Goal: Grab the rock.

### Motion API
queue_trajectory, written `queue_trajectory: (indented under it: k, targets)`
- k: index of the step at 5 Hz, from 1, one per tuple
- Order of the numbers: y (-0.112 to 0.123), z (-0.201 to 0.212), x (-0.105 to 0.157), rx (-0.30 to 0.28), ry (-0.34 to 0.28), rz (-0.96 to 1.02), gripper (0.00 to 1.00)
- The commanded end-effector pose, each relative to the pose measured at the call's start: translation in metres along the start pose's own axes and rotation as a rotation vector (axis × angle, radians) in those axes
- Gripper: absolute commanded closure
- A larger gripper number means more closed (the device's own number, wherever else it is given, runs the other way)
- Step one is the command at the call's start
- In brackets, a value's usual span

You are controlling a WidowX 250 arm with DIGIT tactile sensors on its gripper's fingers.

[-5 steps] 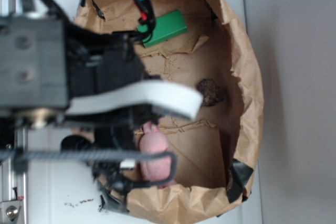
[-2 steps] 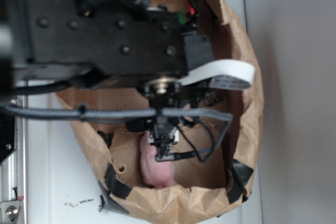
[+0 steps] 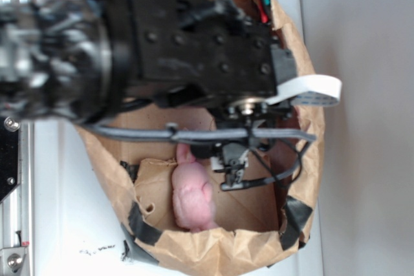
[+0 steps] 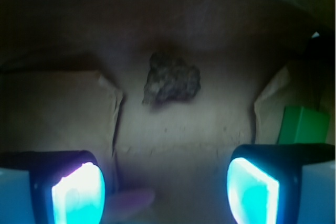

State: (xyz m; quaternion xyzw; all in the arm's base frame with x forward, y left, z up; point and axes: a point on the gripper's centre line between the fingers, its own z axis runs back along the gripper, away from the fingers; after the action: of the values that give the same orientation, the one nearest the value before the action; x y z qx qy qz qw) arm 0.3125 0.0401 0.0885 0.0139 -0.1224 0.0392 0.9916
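In the wrist view the rock [image 4: 172,78], a small rough dark brown-grey lump, lies on the brown paper floor ahead of my gripper [image 4: 165,190], a little above centre. The jaws stand wide apart and empty, their glowing pads [image 4: 79,192] at the bottom corners, with the rock well beyond the fingertips. In the exterior view the arm [image 3: 194,37] covers the rock; the gripper itself shows just below it.
A crumpled brown paper bag [image 3: 304,179] forms a walled basin. A pink plush bunny [image 3: 193,195] lies near its front; its ear [image 4: 131,200] shows between my fingers. A green block [image 4: 302,125] sits at the back.
The arm has swung right across the bag, from over its left side to over the spot where the rock lay, now hiding both rock and green block from the exterior view.
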Motion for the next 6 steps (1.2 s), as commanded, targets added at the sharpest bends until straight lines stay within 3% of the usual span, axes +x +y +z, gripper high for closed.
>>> queue_trajectory:
  k: [1,4,6]
  targets:
    - [0.009,0.014,0.013,0.015,-0.05,0.015,0.0]
    - [0.009,0.014,0.013,0.015,-0.05,0.015,0.0]
    - [0.0,-0.018,0.016,-0.01,-0.137,0.131,0.0]
